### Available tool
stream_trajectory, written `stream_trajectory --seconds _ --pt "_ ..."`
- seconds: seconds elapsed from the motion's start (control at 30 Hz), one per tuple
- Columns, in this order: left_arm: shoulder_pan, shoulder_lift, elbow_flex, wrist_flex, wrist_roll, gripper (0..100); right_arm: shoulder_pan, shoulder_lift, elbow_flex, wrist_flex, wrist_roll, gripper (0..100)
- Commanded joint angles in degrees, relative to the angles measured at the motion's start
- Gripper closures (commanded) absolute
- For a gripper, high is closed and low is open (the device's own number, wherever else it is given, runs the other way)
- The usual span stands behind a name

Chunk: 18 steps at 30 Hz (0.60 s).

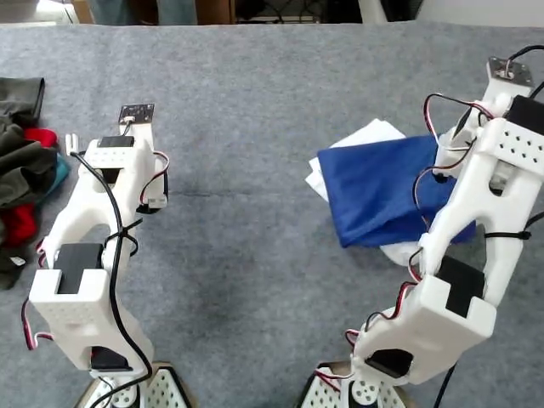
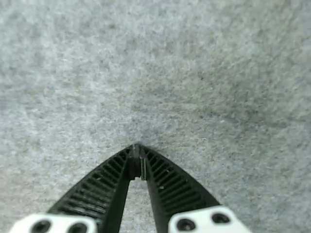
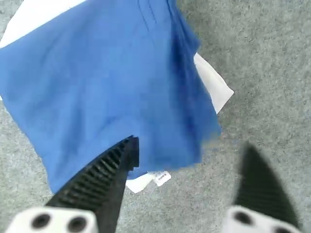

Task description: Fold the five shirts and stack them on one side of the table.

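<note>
Over a blue shirt laid on a white shirt, the right gripper is spread wide; well apart, the left gripper is closed.

Left arm: bent, on the left side.
Left pincer: fingers pressed together, pointing down.
Right pincer: fingers spread wide, pointing down.

White printed left arm and right arm, black servo blocks, red-black-white cables, ribbed black jaws.
</note>
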Motion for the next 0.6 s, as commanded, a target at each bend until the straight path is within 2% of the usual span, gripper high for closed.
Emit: stream_trajectory --seconds 0.0,0.1,0.2,0.27,0.3,0.4,0.5,0.57 --pt "-1.36 -2.37 -4.18 3.52 -0.79 97 0.09 -1.19 -3.03 1.41 -0.53 48.7" --pt "-4.97 -5.63 -7.52 9.49 -0.88 97 0.09 -1.19 -6.90 3.52 -3.43 60.6" --pt "-11.38 -10.64 -13.67 15.56 -1.14 97 -0.88 -1.19 -10.33 4.48 -4.48 80.0" --pt "-16.13 -13.80 -18.51 19.34 -3.69 97 -2.29 -1.19 -11.38 4.48 -5.36 95.3" --pt "-18.59 -15.12 -20.79 20.92 -5.45 97 -3.25 -1.19 -11.65 4.48 -5.54 99.2" --pt "-26.68 -16.97 -27.47 22.95 -8.00 92 -5.98 -1.89 -11.47 4.57 -7.65 92.6" --pt "-34.15 -15.03 -30.90 20.22 -9.05 77 -9.32 -3.38 -11.47 4.57 -9.85 94.1" --pt "-37.85 -11.69 -31.25 16.70 -11.08 74 -11.69 -4.18 -11.38 4.57 -10.46 95.8"
